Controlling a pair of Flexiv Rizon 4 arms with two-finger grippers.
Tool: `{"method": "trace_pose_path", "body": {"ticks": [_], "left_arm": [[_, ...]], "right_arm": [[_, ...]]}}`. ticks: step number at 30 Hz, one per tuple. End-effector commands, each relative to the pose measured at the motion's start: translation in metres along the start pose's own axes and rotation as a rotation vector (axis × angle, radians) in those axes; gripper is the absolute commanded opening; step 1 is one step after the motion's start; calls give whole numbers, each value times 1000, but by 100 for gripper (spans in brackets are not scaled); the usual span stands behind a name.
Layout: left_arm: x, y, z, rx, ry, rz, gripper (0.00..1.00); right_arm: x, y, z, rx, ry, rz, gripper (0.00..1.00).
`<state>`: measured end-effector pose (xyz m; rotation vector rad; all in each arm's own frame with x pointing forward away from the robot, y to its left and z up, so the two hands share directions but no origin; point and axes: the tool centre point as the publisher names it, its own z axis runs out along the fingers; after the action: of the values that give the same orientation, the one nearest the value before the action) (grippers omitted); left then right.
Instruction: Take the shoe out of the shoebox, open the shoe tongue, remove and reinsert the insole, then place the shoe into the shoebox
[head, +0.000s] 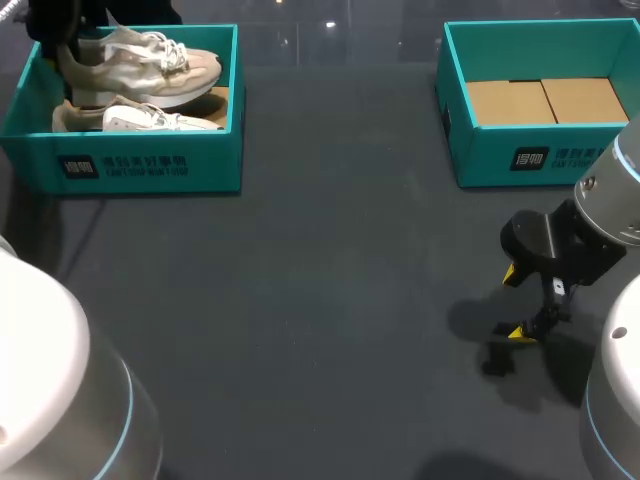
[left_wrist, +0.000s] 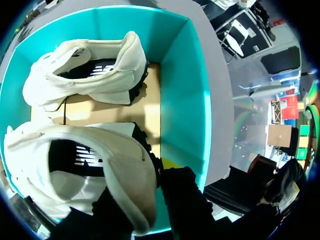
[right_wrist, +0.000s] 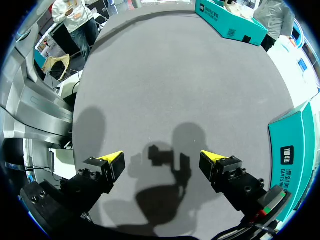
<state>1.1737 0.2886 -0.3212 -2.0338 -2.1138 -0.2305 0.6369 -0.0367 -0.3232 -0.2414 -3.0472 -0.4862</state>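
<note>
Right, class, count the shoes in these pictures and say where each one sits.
2. Both are in the left shoebox: the far shoe along its back wall, the near shoe along its front wall. The right shoebox shows none.

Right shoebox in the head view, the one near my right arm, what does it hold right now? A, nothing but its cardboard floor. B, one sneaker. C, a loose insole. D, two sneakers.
A: the right shoebox shows only its bare cardboard floor, while both sneakers sit in the left shoebox.
</note>
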Motion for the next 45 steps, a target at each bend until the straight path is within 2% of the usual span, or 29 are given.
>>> {"method": "trace_pose_path", "body": {"ticks": [1, 19, 35, 36, 40, 45], "left_arm": [[-3, 12, 7, 22, 6, -3, 0], [-15, 27, 27, 48, 10, 0, 0], [-26, 27, 39, 57, 6, 43, 0], [-26, 27, 40, 58, 7, 44, 2], [-27, 28, 42, 60, 11, 41, 34], [-27, 30, 44, 65, 9, 34, 40]], "right_arm": [[1, 0, 0, 0, -2, 0, 100], [1, 0, 0, 0, -2, 0, 100], [1, 0, 0, 0, -2, 0, 100], [1, 0, 0, 0, -2, 0, 100], [1, 0, 0, 0, -2, 0, 100], [1, 0, 0, 0, -2, 0, 100]]}}
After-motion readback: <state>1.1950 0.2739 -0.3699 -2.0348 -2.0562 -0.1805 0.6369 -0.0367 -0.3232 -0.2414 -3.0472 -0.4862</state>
